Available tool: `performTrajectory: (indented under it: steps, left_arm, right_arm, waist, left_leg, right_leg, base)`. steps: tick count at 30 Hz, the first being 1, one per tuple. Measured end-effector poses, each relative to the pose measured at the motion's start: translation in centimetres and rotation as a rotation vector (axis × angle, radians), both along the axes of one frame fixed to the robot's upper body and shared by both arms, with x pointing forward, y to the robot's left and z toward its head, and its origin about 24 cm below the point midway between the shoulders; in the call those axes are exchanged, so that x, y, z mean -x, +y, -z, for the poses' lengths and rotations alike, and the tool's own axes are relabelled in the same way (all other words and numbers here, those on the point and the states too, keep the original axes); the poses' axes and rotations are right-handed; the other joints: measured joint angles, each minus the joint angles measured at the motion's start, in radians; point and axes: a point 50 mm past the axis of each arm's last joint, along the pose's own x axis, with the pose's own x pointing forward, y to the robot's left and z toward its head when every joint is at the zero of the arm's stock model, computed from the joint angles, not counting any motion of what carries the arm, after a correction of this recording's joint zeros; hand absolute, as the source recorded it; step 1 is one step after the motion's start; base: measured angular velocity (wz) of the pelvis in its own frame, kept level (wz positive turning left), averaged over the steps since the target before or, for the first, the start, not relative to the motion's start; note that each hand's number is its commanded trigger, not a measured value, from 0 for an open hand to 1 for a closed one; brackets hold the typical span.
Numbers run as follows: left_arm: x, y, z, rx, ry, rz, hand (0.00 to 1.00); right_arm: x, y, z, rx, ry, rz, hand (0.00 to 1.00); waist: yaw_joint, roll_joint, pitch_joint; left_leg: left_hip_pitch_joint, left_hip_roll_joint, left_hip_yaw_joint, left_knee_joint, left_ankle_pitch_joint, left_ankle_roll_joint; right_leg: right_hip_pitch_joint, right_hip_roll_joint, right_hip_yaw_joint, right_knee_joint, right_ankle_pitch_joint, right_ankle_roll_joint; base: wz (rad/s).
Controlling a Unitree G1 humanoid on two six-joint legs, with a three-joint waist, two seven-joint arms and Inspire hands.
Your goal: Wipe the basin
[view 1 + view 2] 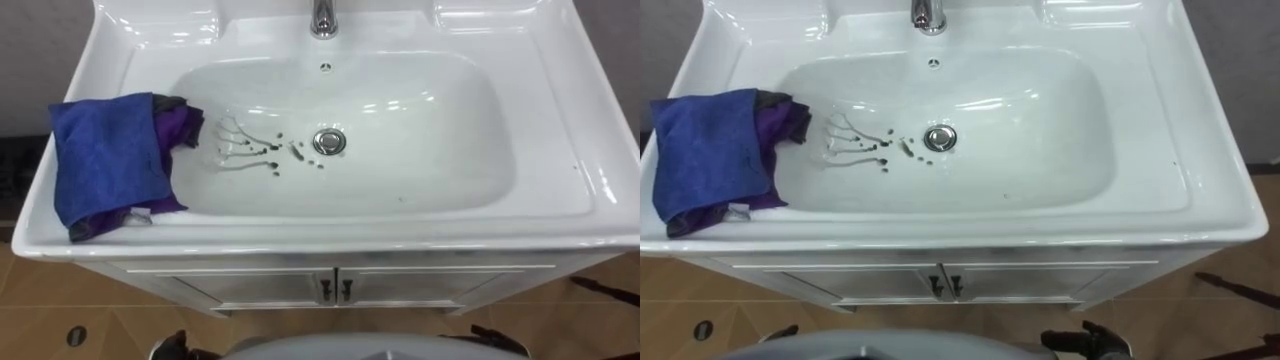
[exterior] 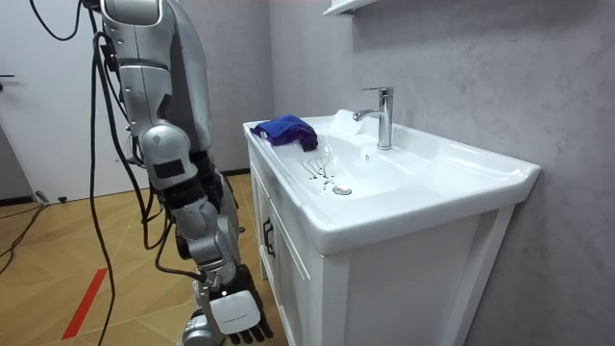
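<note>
Fingers (image 2: pixel 255 333) of the right hand (image 2: pixel 233 309) hang straight and relaxed, grasping nothing, pointing at the floor; the hand is low beside the robot's leg, well below the rim, in front of the white cabinet (image 1: pixel 335 285); the robot stands upright facing the white basin (image 1: pixel 430 130).

The blue cloth (image 1: pixel 105 160) lies bunched over the basin's left rim, its inner edge drooping into the bowl, with a purple cloth (image 1: pixel 180 122) showing beneath it; no hand touches it.

Dark streaks (image 1: pixel 245 152) and specks mark the bowl floor between the cloths and the drain (image 1: pixel 329 141), just beside the drain; the chrome tap (image 1: pixel 322 18) stands at the back, centred.

Step in hand, as judged: the start, before any grasp; wiping appears not yet begun, since the marks are whole.

Next move, as judged: a hand must rise above the rim, close on the blue cloth, then press it across the streaks toward the drain; the cloth sits on the robot's left, so the left arm seems the shorter reach.
</note>
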Motion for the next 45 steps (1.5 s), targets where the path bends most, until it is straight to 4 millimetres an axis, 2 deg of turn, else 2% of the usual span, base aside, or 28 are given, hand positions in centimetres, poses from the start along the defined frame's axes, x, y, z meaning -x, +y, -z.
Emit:
performTrajectory:
  steps: [5,12,14,16,22,24,28,32,36,38,39,40,41,45]
  left_arm:
    - [0.7,0.1,0.0,-0.009,-0.002,-0.044,0.00]
    - [1.8,0.4,0.0,-0.018,-0.016,-0.245,0.00]
    - [2.0,0.8,-0.1,-0.048,-0.025,-0.329,0.00]
    - [2.4,1.1,-0.2,-0.072,-0.020,-0.367,0.00]
    - [2.6,3.0,-1.0,-0.175,-0.080,-0.591,0.00]
    - [2.6,4.1,-1.5,-0.245,-0.108,-0.666,0.00]
    - [2.4,5.6,-2.4,-0.355,-0.156,-0.768,0.00]
    - [1.3,7.5,-4.0,-0.481,-0.259,-0.868,0.00]
    - [-0.4,9.3,-6.2,-0.579,-0.401,-0.915,0.00]
    - [-1.8,10.6,-8.0,-0.651,-0.517,-0.935,0.00]
    - [-2.4,11.2,-9.0,-0.681,-0.566,-0.949,0.00]
    - [-2.8,11.4,-9.5,-0.689,-0.595,-0.964,0.00]
    - [-3.5,11.9,-10.4,-0.704,-0.650,-0.992,0.00]
    - [-5.7,12.9,-13.2,-0.720,-0.808,-1.048,0.00]
  right_arm:
    - [0.0,0.2,0.1,0.010,0.007,0.009,0.00]
    - [-0.5,0.3,0.1,0.010,0.000,0.005,0.00]
    - [-0.5,0.4,0.1,0.010,0.001,0.002,0.00]
    - [-0.5,0.3,0.1,0.012,0.001,-0.006,0.00]
    - [-0.1,-0.1,0.0,0.035,0.019,-0.006,0.00]
    - [0.2,-0.6,-0.1,0.055,0.028,0.007,0.00]
    - [0.2,-1.5,-0.3,0.086,0.033,-0.001,0.00]
    - [0.4,-1.9,-0.4,0.098,0.035,-0.001,0.00]
    - [0.7,-2.0,-0.4,0.105,0.036,0.007,0.00]
    - [0.6,-2.1,-0.5,0.117,0.035,0.011,0.00]
    - [0.5,-2.1,-0.5,0.118,0.029,0.008,0.00]
    - [0.5,-2.2,-0.5,0.119,0.025,0.008,0.00]
    - [0.5,-2.2,-0.5,0.120,0.020,0.008,0.00]
    - [0.4,-2.1,-0.6,0.123,0.002,-0.013,0.00]
  waist:
    - [0.001,-0.003,0.0014]
    - [0.007,-0.007,0.0014]
    - [0.007,-0.006,-0.0047]
    - [0.011,-0.001,-0.0070]
    - [0.033,0.014,-0.0039]
    - [0.059,0.029,-0.0038]
    - [0.079,0.053,-0.0015]
    - [0.085,0.061,-0.0062]
    - [0.109,0.065,-0.0092]
    - [0.121,0.062,-0.0093]
    - [0.124,0.063,-0.0118]
    - [0.126,0.070,-0.0150]
    - [0.126,0.069,-0.0158]
    - [0.136,0.075,-0.0163]
  left_leg:
    - [0.006,0.000,-0.004,0.001,0.000,0.000]
    - [0.000,0.000,-0.005,0.003,0.000,0.000]
    - [-0.002,0.000,-0.004,0.009,-0.004,0.000]
    - [-0.003,0.000,-0.005,0.013,-0.007,0.000]
    - [0.001,-0.001,-0.025,0.019,-0.011,0.001]
    - [0.004,0.001,-0.025,0.030,-0.019,0.000]
    - [-0.004,0.001,-0.029,0.034,-0.020,0.002]
    - [-0.019,-0.003,-0.057,0.037,-0.014,0.001]
    - [-0.024,-0.004,-0.058,0.044,-0.010,0.001]
    - [-0.028,-0.005,-0.060,0.046,-0.010,0.001]
    - [-0.031,-0.005,-0.060,0.049,-0.011,0.001]
    - [-0.033,-0.005,-0.061,0.051,-0.011,0.002]
    - [-0.035,-0.006,-0.065,0.051,-0.011,0.002]
    - [-0.035,-0.006,-0.071,0.053,-0.011,0.002]
  right_leg:
    - [0.008,0.000,-0.007,-0.002,0.000,0.000]
    - [0.006,0.000,-0.007,-0.009,0.000,0.000]
    - [0.007,0.000,-0.008,-0.014,0.000,0.000]
    - [0.008,0.000,-0.009,-0.013,0.000,0.000]
    - [0.025,-0.001,-0.031,-0.003,0.000,0.000]
    - [0.029,0.000,-0.035,-0.001,0.000,0.000]
    - [0.028,-0.002,-0.054,0.000,0.001,0.003]
    - [0.027,-0.001,-0.072,-0.003,0.001,0.003]
    - [0.025,-0.001,-0.081,-0.004,0.000,0.002]
    - [0.023,-0.002,-0.083,-0.006,-0.001,0.002]
    - [0.022,-0.002,-0.083,-0.006,-0.001,0.002]
    - [0.022,-0.002,-0.083,-0.006,-0.001,0.002]
    - [0.023,-0.002,-0.087,-0.006,-0.001,0.002]
    - [0.023,-0.001,-0.091,-0.004,0.000,0.002]
  base:
    - [0.02]
    - [0.00]
    - [0.00]
    - [0.00]
    - [0.10]
    - [-0.02]
    - [0.02]
    - [0.14]
    - [0.07]
    - [0.02]
    - [0.00]
    - [0.06]
    - [0.08]
    - [0.03]
